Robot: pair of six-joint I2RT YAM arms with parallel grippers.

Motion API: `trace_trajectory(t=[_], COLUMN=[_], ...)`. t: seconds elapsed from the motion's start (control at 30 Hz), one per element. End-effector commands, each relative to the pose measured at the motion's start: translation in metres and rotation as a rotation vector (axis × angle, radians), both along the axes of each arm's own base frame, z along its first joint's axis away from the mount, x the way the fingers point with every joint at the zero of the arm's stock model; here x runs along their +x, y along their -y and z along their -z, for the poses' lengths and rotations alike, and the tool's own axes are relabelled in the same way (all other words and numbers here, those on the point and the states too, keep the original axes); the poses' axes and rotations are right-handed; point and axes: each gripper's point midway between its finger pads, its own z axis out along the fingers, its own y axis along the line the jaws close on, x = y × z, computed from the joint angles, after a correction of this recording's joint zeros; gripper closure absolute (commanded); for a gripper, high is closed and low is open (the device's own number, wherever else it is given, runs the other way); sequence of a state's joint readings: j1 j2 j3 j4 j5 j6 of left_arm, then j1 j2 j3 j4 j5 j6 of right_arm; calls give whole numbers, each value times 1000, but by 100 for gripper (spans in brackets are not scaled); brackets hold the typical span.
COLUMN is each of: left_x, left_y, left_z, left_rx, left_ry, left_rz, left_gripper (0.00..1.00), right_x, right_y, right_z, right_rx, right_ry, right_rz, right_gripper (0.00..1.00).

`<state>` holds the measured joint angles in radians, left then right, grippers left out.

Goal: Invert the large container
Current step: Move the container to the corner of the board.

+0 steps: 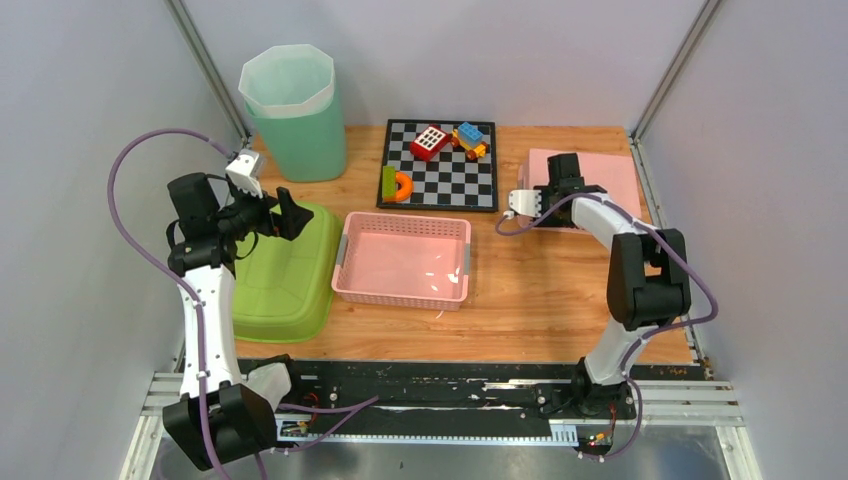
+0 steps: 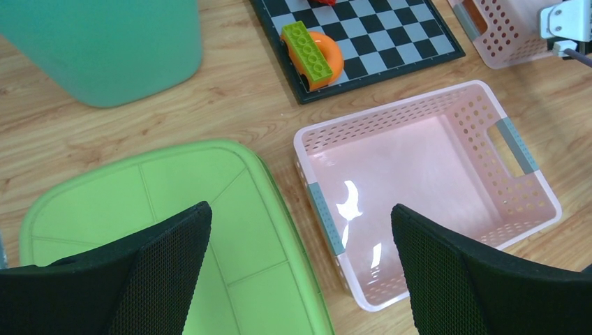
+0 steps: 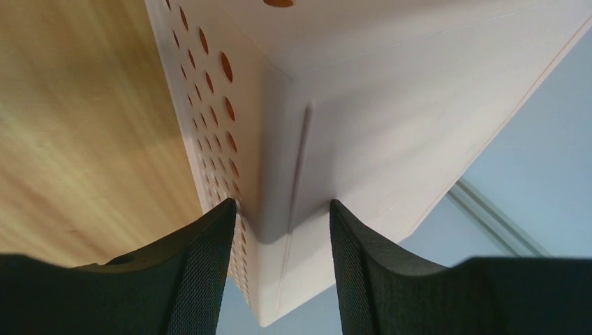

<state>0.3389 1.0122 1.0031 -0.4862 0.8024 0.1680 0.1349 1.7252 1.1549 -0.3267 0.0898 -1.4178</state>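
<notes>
On the wooden tabletop [image 1: 520,310] the broadest thing, a green tub [image 1: 285,275], lay base-up at the left. A tall teal bin [image 1: 295,120] stood behind it and an open pink basket [image 1: 400,296] sat upright in the middle. The left claw [image 2: 299,209] hung over the tub's edge with its fingers spread wide, gripping nothing. The piece in hand appeared to be the pink container [image 1: 610,165] at the right rear, near the side wall. I took it for the task's thing because the right claw [image 3: 281,209] was on it. From above it showed one plain pink face, so it seemed to lie base-up or tilted; which, I could not tell. It looked like thin moulded plastic, holed in the walls and smooth in the base: light, fairly stiff yet liable to flex, and slippery on the plain face. The right claw straddled a bottom corner, one finger at the holed wall and the other at the smooth base. Whether it had pinched tight could not be told. A corner hold on such faces might slide off; the rim would probably give a surer grip.
</notes>
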Motion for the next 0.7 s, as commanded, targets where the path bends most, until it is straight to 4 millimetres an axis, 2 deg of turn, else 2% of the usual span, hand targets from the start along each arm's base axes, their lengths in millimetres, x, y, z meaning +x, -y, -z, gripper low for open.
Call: trace_trajectory(t=[0.0, 0.4, 0.67], left_x=[2, 4, 4], left_y=[-1, -2, -3], left_z=[3, 7, 7], left_rx=[-6, -8, -4], left_ry=[-1, -12, -13], left_rz=[7, 3, -1], left_gripper=[0, 0, 0], right_x=[1, 65, 91], right_y=[21, 32, 32], right_z=[38, 27, 27], right_rx=[-75, -114, -145], right_ry=[-131, -63, -41], right_rz=[-60, -58, -75], right_gripper=[47, 47, 47])
